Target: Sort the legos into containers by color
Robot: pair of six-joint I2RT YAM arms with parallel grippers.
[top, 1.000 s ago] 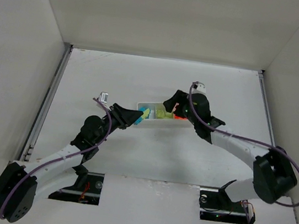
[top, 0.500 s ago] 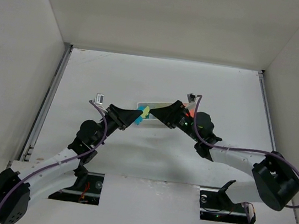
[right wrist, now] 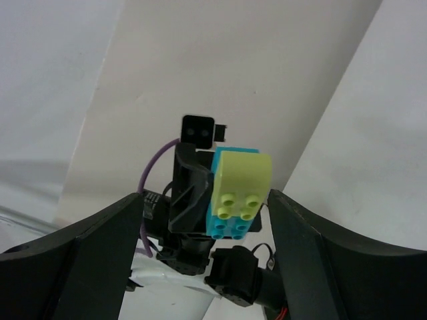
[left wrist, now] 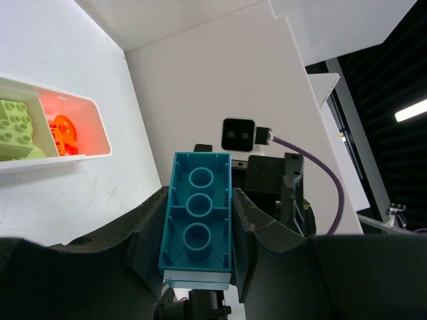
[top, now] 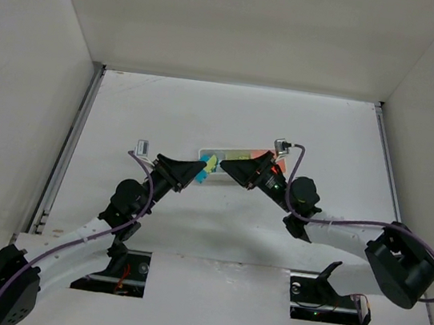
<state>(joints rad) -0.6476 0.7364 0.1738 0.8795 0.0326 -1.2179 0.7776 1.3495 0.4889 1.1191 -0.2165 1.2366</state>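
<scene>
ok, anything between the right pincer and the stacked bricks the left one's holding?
Nothing visible. From the right wrist, the yellow-green brick stuck on the teal brick in the left pincer sits straight ahead, framed by the open right pincer, only air between.

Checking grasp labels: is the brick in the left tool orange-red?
No, the left wrist view shows a teal brick clamped in the left tool.

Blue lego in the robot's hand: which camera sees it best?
The left wrist view: the blue lego fills the middle, hollow underside showing, clamped in the left hand. The right wrist view shows it smaller, partly behind a yellow-green lego. The top view shows a speck.
</scene>
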